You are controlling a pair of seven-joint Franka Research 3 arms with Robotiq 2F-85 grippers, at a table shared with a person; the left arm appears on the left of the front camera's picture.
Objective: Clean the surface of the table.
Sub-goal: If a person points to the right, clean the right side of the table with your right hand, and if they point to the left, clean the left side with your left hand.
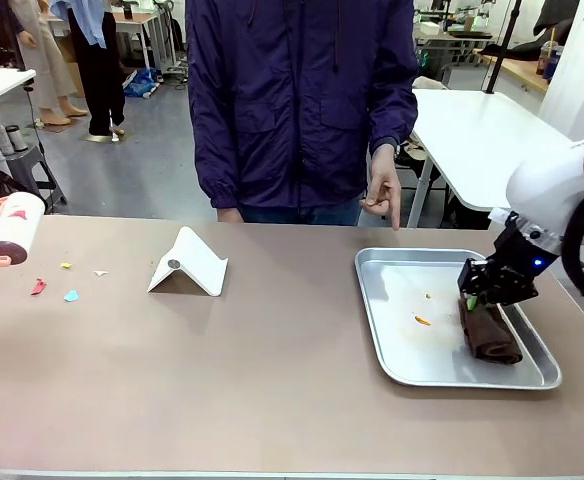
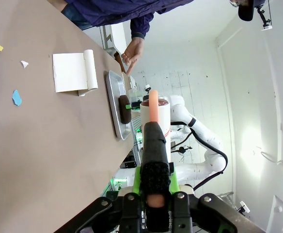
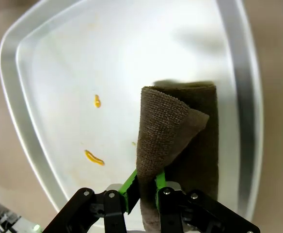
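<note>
Toward the right edge of the large rectangular brownish-tan table (image 1: 272,400), a shiny rectangular metal tray (image 1: 422,252) was noted, with a rolled dark brown cloth (image 1: 494,340) laid along its right wall. One cloth corner was pinched by the right gripper (image 1: 471,299), jaws narrow. Near the left edge, small coloured paper scraps (image 1: 71,296) were scattered; the left gripper (image 2: 154,194) was clamped on a black-handled white lint roller (image 1: 12,230).

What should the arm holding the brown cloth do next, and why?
Probably wipe the tray with the cloth. The jaws of the right arm are shut on a raised fold of it, the rest lies in the tray, and orange bits are still left on the tray.
</note>
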